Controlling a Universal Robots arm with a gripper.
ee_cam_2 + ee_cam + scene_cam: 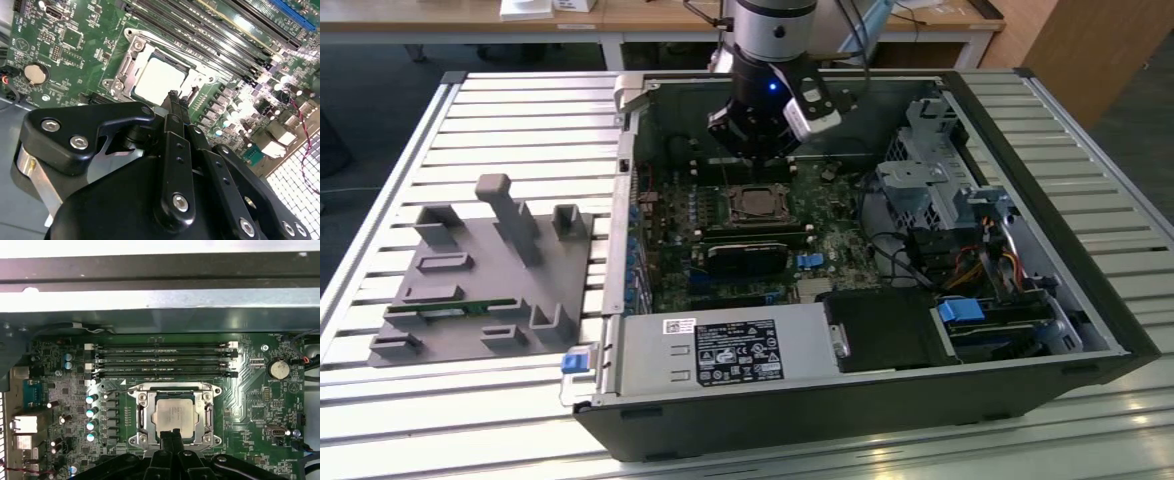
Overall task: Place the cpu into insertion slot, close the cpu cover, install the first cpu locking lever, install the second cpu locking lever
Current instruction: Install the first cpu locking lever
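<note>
End effector [170,437] partly hides cpu [173,412], 4 memory slots [160,354] beyond

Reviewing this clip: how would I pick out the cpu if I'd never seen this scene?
Start at the open computer case and find the green motherboard inside. On it, beside the long black memory slots, the silver cpu cover frames the cpu. It is the only small, flat, silver-grey square; its neighbours are long, narrow and black.
</note>
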